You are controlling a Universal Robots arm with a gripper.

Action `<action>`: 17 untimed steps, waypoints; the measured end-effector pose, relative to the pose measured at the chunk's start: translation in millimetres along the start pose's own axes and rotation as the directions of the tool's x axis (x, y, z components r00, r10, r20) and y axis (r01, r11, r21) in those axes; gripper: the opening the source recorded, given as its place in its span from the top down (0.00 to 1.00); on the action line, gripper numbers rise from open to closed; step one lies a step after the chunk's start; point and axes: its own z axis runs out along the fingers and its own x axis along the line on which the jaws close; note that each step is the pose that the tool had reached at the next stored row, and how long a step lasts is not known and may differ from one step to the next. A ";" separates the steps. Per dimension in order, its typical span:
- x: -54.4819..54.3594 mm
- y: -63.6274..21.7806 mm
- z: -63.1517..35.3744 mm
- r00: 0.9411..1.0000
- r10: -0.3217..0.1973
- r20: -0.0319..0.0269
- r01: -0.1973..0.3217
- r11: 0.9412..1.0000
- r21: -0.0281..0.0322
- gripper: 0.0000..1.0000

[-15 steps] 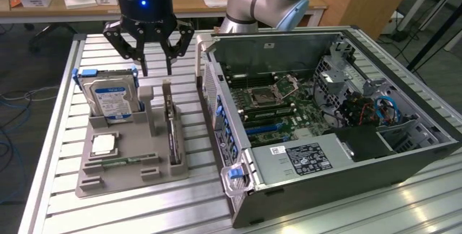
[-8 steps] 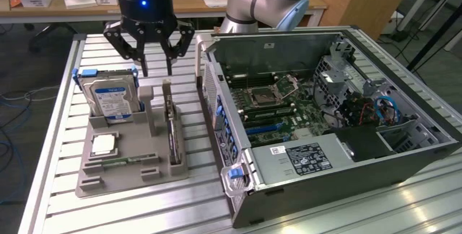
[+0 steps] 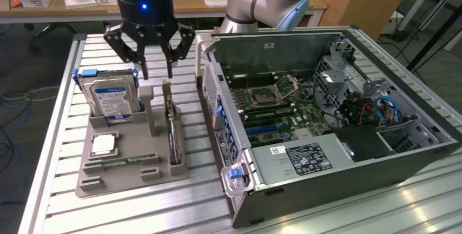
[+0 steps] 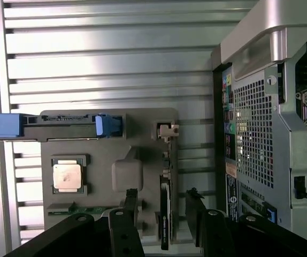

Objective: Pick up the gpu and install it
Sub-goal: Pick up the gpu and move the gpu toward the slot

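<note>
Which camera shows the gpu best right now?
Exterior view: the gpu stands on edge in the gray tray, its full length visible below the open gripper. The wrist view shows it edge-on, a thin dark strip with the metal bracket end.

The spread pincer (image 3: 157, 76) hangs above the upright gpu (image 3: 173, 136) in its holder (image 3: 116, 180).

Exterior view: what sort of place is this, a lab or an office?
Probably a robotics lab or workshop: an opened grey metal computer tower lies on a ribbed aluminium table, a grey plastic parts tray sits beside it, and cluttered wooden desks stand behind.
</note>
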 end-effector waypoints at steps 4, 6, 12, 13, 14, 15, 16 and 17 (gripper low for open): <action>-0.1 -0.5 0.7 1.000 0.000 0.000 0.000 1.000 0.000 0.51; -0.1 -0.8 1.1 1.000 0.000 0.000 0.000 1.000 0.000 0.51; -0.4 -2.2 2.6 1.000 0.000 0.000 0.000 1.000 0.000 0.51; -0.4 -2.5 2.8 1.000 0.000 0.000 0.000 1.000 0.000 0.51; -0.5 -2.9 2.8 1.000 0.000 0.000 0.000 1.000 0.000 0.51; -0.7 -3.2 2.9 1.000 0.000 0.000 0.000 1.000 0.000 0.51; -1.1 -3.5 2.9 1.000 0.000 0.000 0.000 1.000 0.000 0.51; -1.5 -3.7 2.9 1.000 0.000 0.000 0.000 1.000 0.000 0.51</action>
